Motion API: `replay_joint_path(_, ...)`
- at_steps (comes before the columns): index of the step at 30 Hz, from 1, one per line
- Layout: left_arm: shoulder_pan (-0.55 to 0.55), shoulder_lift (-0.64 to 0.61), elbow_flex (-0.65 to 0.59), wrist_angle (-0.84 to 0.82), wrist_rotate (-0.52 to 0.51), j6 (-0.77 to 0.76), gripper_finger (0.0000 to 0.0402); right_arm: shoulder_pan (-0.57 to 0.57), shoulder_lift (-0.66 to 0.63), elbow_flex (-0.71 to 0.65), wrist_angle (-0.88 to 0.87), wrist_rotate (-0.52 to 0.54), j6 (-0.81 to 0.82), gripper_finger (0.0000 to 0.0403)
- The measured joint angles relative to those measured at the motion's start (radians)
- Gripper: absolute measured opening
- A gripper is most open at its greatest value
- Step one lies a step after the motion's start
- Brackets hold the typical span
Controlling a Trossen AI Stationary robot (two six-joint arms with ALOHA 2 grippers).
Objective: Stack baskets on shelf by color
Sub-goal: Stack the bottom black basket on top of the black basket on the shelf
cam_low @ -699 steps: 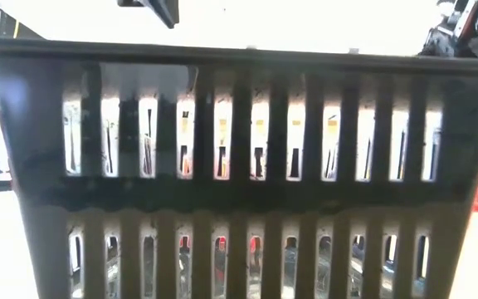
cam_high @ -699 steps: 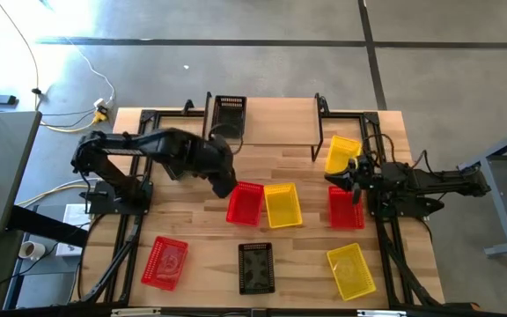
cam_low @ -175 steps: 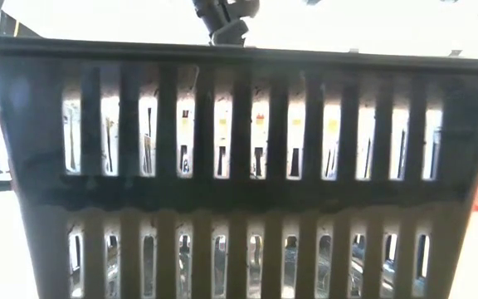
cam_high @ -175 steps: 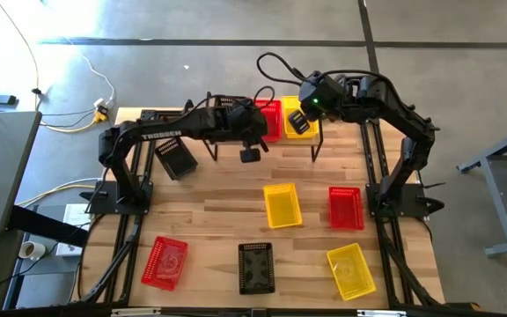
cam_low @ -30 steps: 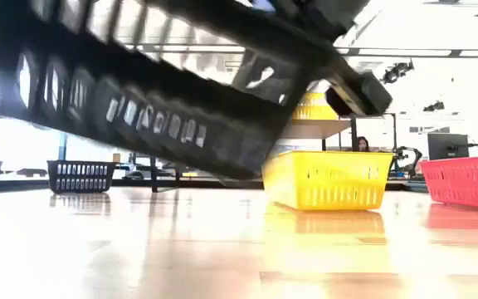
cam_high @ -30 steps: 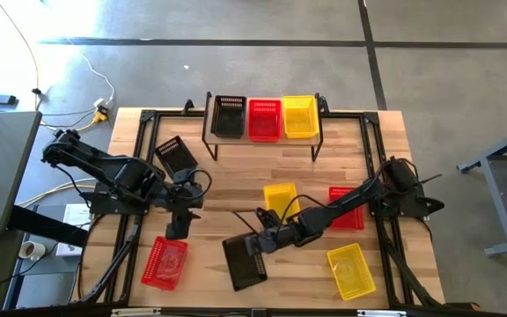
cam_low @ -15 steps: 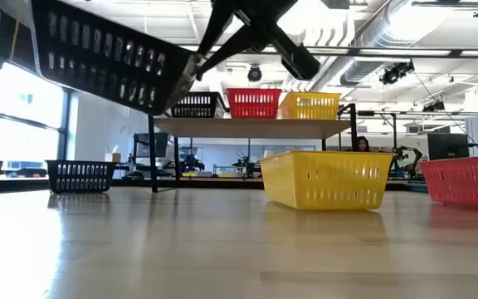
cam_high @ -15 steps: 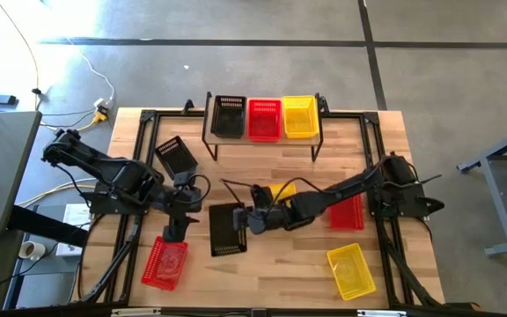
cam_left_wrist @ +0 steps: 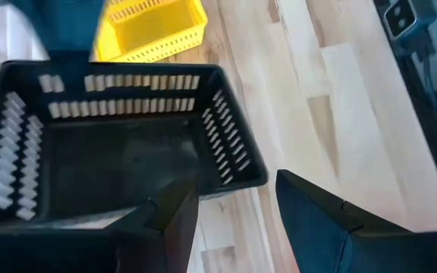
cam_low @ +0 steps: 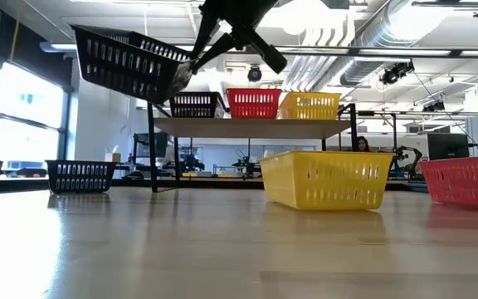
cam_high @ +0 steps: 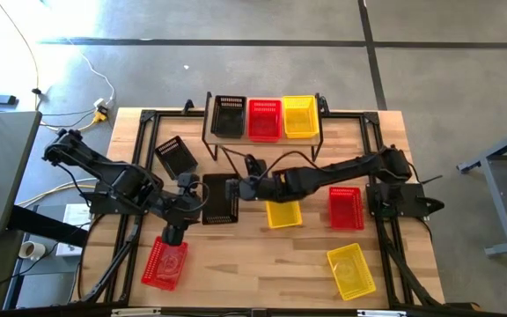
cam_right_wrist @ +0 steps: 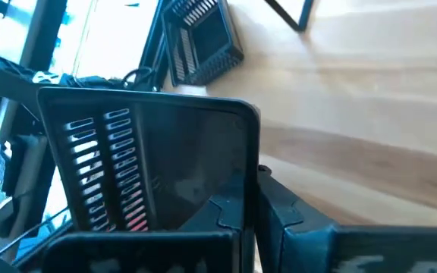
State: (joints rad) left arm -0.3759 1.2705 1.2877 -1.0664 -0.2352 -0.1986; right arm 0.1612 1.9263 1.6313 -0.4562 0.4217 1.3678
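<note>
A black basket [cam_high: 220,198] hangs in the air left of the table's middle, with my right gripper [cam_high: 238,188] shut on it. My left gripper [cam_left_wrist: 230,220] stands open close beside the basket's left side; whether it touches, I cannot tell. The shelf [cam_high: 262,139] at the far edge carries one black basket [cam_high: 228,116], one red basket [cam_high: 265,119] and one yellow basket [cam_high: 299,116], side by side. Another black basket [cam_high: 175,156] rests on its base on the table, left of the shelf. My right gripper holds the black basket by its right long wall [cam_right_wrist: 250,163], coming slanted down from the table's right. One finger [cam_right_wrist: 283,216] shows outside the wall; the basket hides the other. The basket is lifted clear, opening up, and slopes down toward the gripper [cam_low: 191,66].
On the table stand a yellow basket [cam_high: 282,213] partly under my right arm, a red basket [cam_high: 345,208] at the right, a yellow basket [cam_high: 352,270] at the near right and a red basket [cam_high: 165,262] at the near left. Bare planks lie before the shelf.
My right gripper has carried the black basket up and from the near middle of the table toward the far edge and a little leftward. The basket stood flat before and now hangs tilted.
</note>
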Motion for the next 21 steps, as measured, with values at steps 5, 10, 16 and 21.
replay_joint_path(5,0.000,0.001,0.000,-0.004,-0.020,0.054,0.0168,-0.029,0.000,0.025,0.000,-0.001,-0.026,0.0000)
replay_joint_path(10,0.000,0.002,0.000,-0.004,-0.028,0.090,0.0168,-0.040,0.000,0.054,0.004,0.001,-0.043,0.0000)
replay_joint_path(16,0.000,0.002,0.000,-0.007,-0.042,0.124,0.0168,-0.039,0.000,0.104,0.004,0.040,-0.093,0.0000)
replay_joint_path(21,0.002,0.002,0.000,-0.036,-0.050,0.124,0.0168,-0.039,0.000,0.140,-0.012,0.049,-0.119,0.0000)
